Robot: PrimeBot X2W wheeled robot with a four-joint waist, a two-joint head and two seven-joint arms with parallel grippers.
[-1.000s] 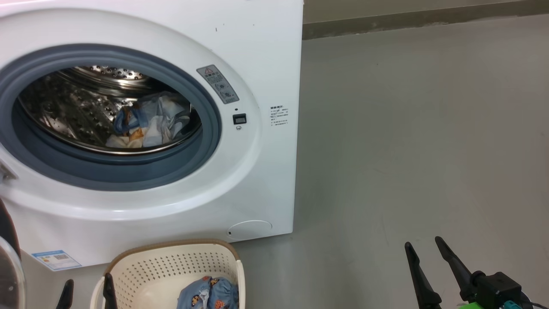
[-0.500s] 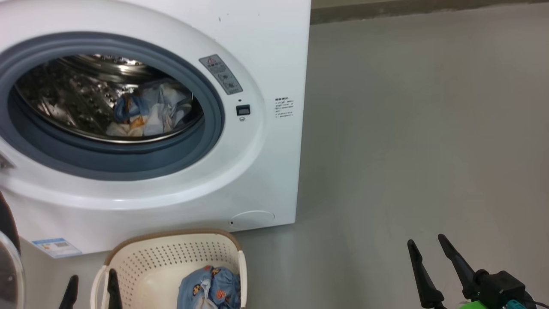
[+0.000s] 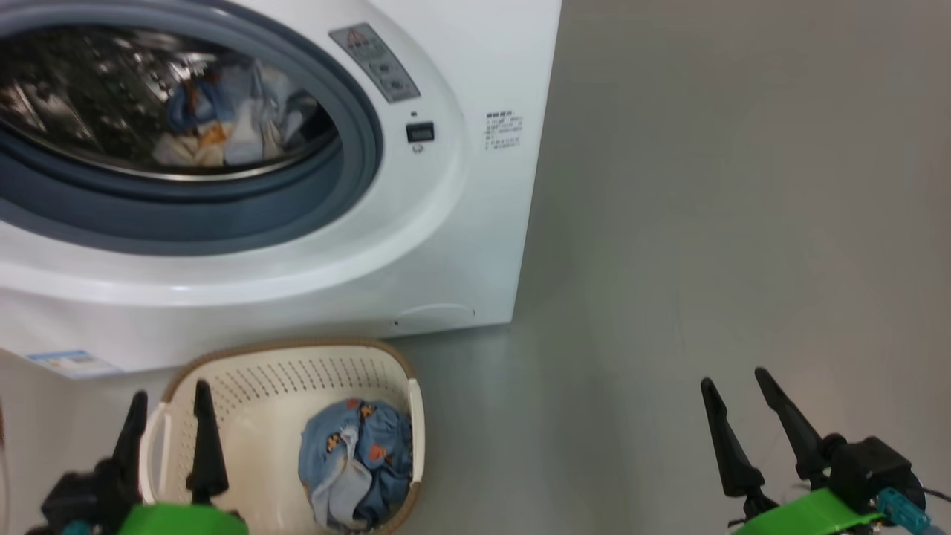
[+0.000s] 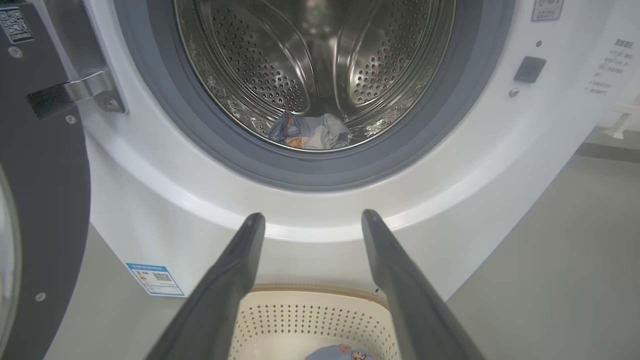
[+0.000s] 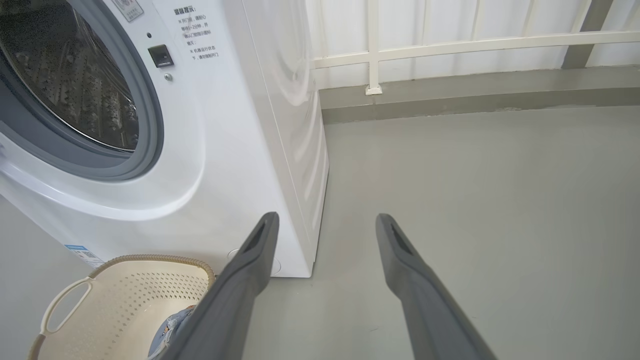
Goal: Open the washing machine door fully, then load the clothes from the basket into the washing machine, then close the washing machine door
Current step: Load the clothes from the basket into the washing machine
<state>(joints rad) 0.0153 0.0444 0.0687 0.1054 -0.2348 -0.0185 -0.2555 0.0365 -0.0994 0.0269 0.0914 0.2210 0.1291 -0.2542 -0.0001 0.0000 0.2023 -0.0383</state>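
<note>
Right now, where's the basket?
Head view, lower left: the basket sits on the floor before the washing machine, with the left gripper by its left handle.

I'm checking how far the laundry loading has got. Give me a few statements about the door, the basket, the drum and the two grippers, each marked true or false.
1. The washing machine door stands open. True.
2. The basket is empty. False: a blue garment with orange figures lies in it.
3. Some clothes lie in the drum. True.
4. The left gripper is shut on a garment. False: it is open and holds nothing, above the basket's left side.
5. The right gripper hangs over the basket. False: it is open over the floor, to the basket's right.
</note>
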